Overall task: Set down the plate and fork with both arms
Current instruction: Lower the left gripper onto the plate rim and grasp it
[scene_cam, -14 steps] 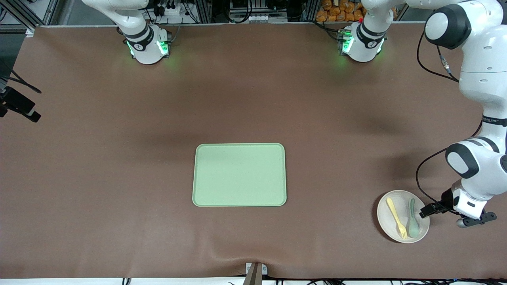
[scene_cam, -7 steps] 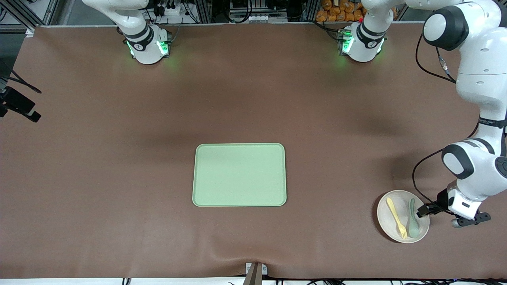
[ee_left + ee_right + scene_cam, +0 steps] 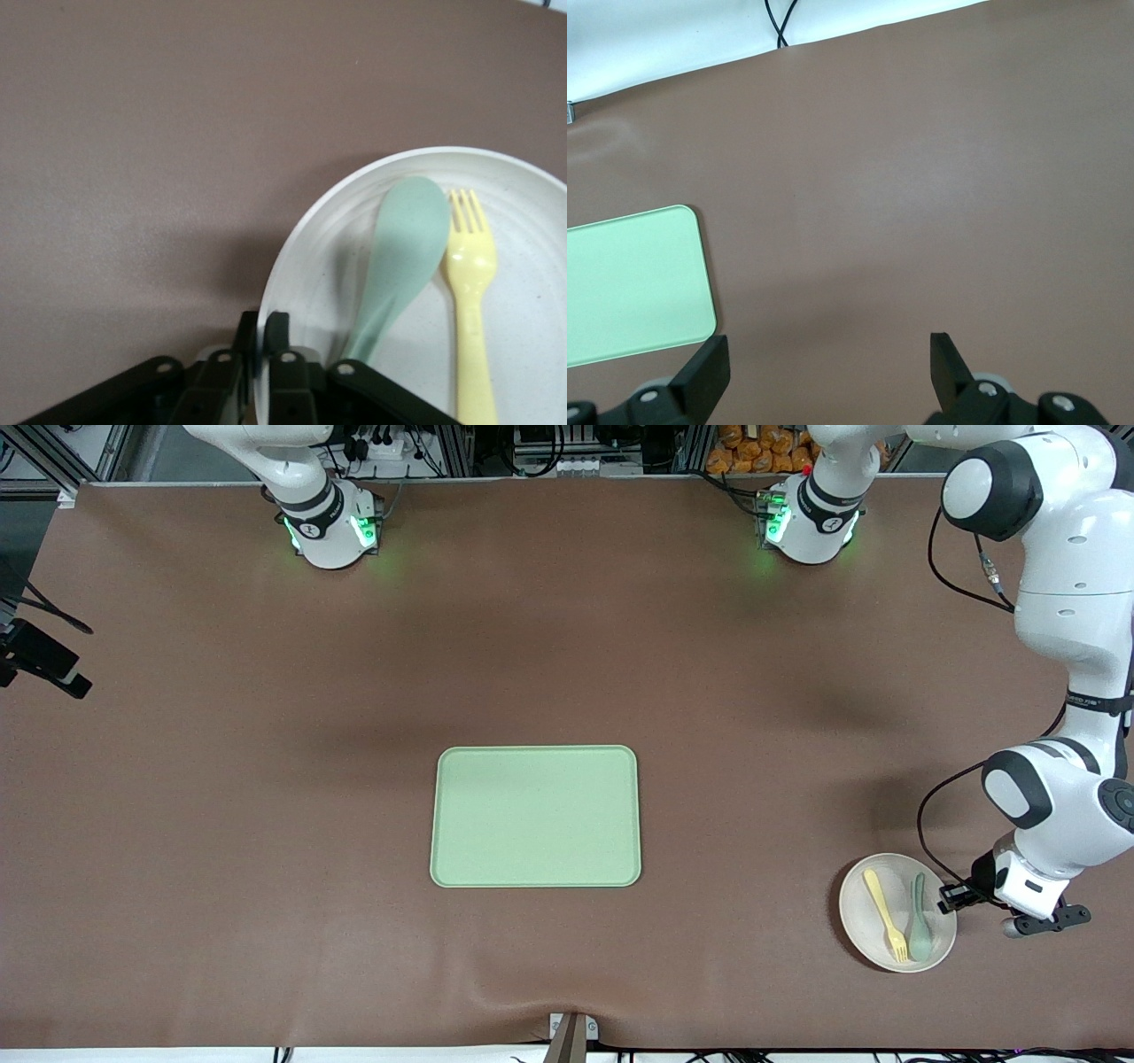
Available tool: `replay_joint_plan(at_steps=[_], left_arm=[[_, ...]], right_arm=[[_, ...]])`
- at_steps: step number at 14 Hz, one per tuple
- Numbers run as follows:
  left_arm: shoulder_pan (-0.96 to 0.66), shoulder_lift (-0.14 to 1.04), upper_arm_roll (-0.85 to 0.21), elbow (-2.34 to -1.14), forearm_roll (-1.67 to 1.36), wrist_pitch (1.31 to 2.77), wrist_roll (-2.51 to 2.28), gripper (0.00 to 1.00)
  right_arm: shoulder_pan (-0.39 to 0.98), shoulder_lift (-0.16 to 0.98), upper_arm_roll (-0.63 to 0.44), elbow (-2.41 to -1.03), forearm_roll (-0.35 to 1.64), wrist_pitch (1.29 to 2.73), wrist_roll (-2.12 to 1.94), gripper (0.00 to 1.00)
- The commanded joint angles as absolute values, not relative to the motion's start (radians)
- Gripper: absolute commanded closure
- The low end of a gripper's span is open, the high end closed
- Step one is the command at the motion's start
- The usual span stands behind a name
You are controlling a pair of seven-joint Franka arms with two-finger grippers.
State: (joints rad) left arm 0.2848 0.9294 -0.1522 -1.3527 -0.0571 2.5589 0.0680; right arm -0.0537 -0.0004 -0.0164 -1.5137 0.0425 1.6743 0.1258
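The off-white plate (image 3: 864, 923) lies near the front camera at the left arm's end of the table. On it rest the pale yellow fork (image 3: 886, 915) and a pale green spoon (image 3: 918, 926), side by side. My left gripper (image 3: 950, 897) is shut on the plate's rim at the edge beside the spoon. The left wrist view shows the plate (image 3: 328, 248) pinched between the two black fingers of the left gripper (image 3: 261, 328), with the fork (image 3: 469, 266) past the spoon (image 3: 403, 248). My right gripper (image 3: 828, 354) hangs open over bare table, holding nothing.
A rectangular light-green tray (image 3: 536, 815) sits mid-table, and its corner shows in the right wrist view (image 3: 629, 283). The brown mat's edge and a cable (image 3: 780, 22) lie past it. The right arm's base (image 3: 323, 522) stands at the back.
The left gripper's fingers have come together on the plate's rim. The plate has shifted slightly toward the tray. The right arm has not moved.
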Motion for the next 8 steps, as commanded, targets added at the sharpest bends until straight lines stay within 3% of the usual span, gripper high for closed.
replay_joint_plan(at_steps=[1, 5, 8], left_arm=[[0.285, 0.899, -0.153, -1.365, -0.032, 2.531, 0.071, 1.00], [0.336, 0.812, -0.267, -1.376, -0.048, 2.344, 0.071, 1.00], [0.460, 0.764, -0.458, -1.411, -0.063, 2.272, 0.025, 1.00]], right_arm=[[-0.060, 0.008, -0.011, -1.489, 0.038, 1.660, 0.118, 0.00], [-0.058, 0.008, -0.011, -1.489, 0.038, 1.661, 0.118, 0.00], [-0.060, 0.008, -0.011, -1.489, 0.038, 1.660, 0.118, 0.00]])
